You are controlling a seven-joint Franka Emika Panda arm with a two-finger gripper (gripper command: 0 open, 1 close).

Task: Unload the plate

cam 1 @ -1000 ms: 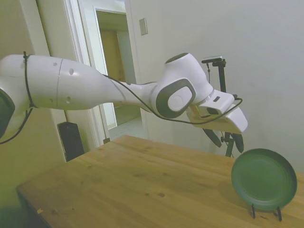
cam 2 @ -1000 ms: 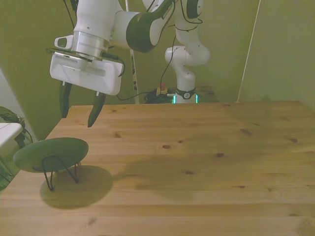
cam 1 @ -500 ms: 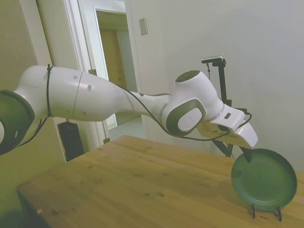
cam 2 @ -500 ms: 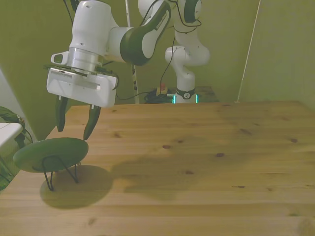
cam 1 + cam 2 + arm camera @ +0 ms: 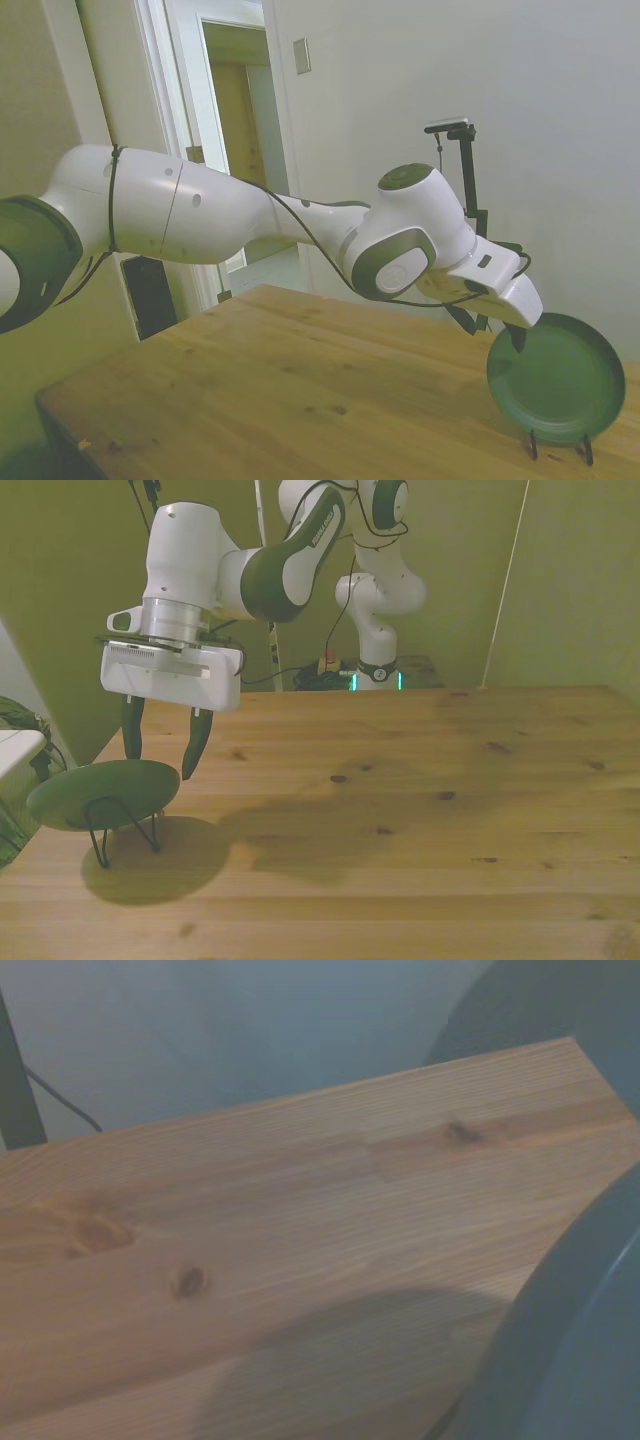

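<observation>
Plate on wire stand, wooden table, doorway behind.

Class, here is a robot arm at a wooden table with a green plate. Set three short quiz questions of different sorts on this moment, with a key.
1. True or false: the plate lies flat on the table.
2. Multiple choice: the pincer is (A) shut on the plate, (B) open, its fingers just above the plate's upper rim, (C) resting on the table.
3. Fill in: the plate leans in a thin black wire ____.

Key
1. False: it stands tilted in the wire stand.
2. B: in the front view the two dark fingers are spread apart over the rim.
3. stand
</observation>
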